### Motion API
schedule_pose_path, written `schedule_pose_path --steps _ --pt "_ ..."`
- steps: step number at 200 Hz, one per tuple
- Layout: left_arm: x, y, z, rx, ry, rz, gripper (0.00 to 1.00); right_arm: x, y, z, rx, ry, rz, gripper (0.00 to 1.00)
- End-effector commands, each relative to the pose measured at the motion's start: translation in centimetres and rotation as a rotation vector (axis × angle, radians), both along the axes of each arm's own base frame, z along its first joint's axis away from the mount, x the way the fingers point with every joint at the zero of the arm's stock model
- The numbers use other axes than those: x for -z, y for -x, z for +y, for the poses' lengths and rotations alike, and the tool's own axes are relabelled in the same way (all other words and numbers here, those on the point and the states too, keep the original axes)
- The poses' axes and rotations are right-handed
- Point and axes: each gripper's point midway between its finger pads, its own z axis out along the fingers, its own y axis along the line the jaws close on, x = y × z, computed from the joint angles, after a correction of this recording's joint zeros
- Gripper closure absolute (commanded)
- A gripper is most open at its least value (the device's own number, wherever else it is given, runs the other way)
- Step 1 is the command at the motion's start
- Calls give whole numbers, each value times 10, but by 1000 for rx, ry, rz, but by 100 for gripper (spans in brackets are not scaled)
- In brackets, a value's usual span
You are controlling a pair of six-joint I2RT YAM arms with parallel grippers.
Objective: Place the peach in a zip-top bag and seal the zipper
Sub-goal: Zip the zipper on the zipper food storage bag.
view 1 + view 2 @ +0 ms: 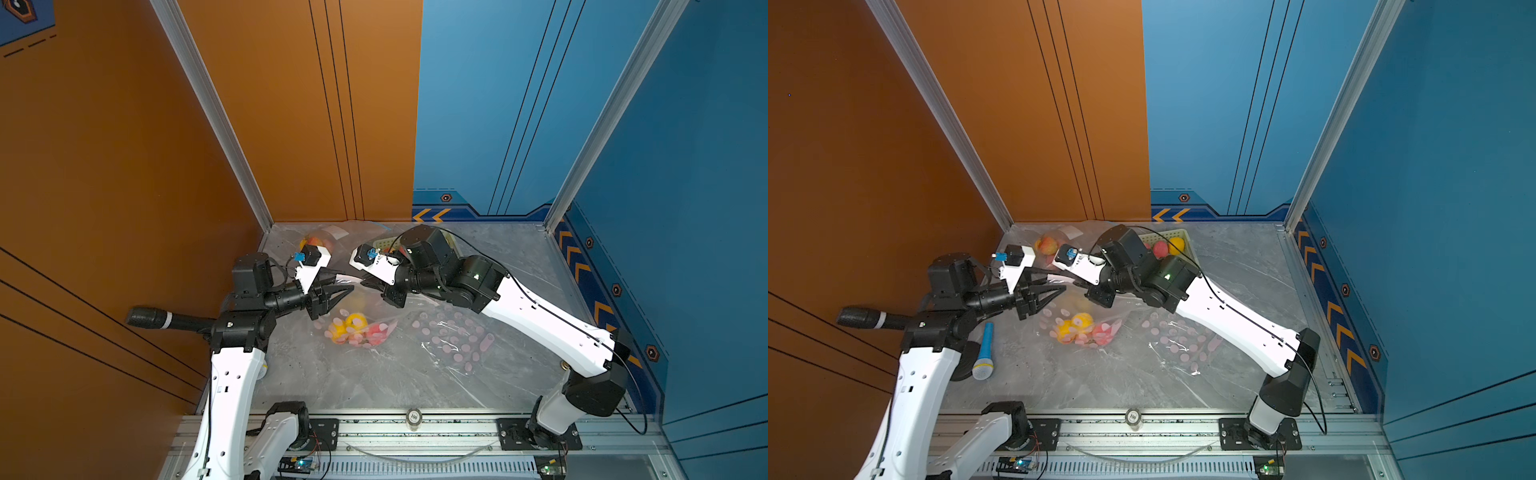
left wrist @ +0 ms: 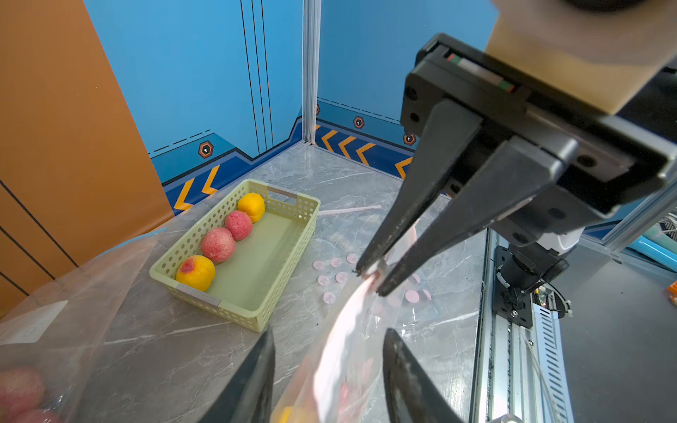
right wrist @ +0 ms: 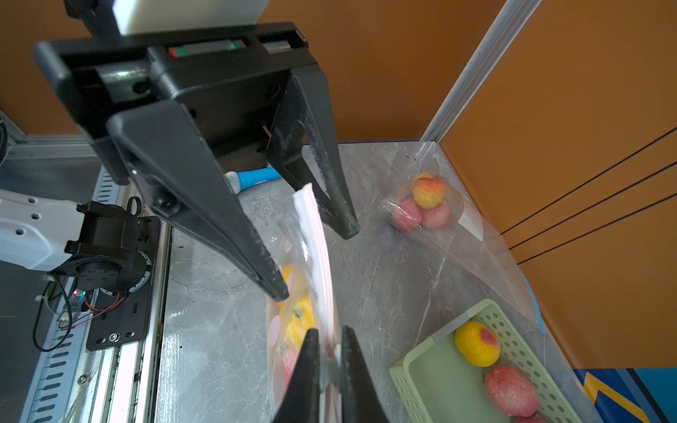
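A clear zip-top bag point(image 1: 361, 332) printed with pink dots hangs between my two grippers above the table. Yellow and red peaches point(image 3: 298, 322) lie inside it, seen in both top views point(image 1: 1077, 326). My right gripper point(image 3: 329, 331) is shut on the bag's pink zipper strip point(image 3: 322, 249), fingertips pinched on the plastic. My left gripper point(image 2: 329, 333) stands open, one finger on either side of the same strip point(image 2: 340, 348). The two grippers nearly meet tip to tip in a top view, left point(image 1: 349, 289) and right point(image 1: 365, 283).
A pale green basket point(image 2: 234, 311) at the back holds several more peaches. A second clear bag point(image 3: 426, 205) with three peaches lies in the back left corner. Another dotted bag point(image 1: 453, 336) lies flat to the right. A blue microphone point(image 1: 986, 349) rests near my left arm.
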Motion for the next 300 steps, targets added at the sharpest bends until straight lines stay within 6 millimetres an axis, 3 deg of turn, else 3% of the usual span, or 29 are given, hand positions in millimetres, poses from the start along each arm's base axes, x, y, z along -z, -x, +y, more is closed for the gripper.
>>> schedule_pose_path --steps 1,44,107,188,195,252,257,300 --pt "-19 6 -4 33 25 -53 55 -10 7 -4 -14 1 -11 100" --pt "-22 6 -4 36 26 -59 65 -9 8 -4 -17 5 -13 100" --pt "-28 4 0 -6 16 -94 100 -6 8 -6 -11 21 -10 100" --pt "-31 -3 19 -150 15 -151 100 3 7 -25 19 40 25 100" --pt "-31 -4 20 -157 15 -151 100 16 6 -28 25 62 46 100" --pt "-33 -9 29 -222 20 -162 100 26 0 -42 59 66 82 100" --pt "-22 -11 29 -226 19 -136 100 26 -1 -43 62 67 83 100" --pt "-18 -10 33 -251 14 -134 100 32 -6 -56 92 71 100 100"
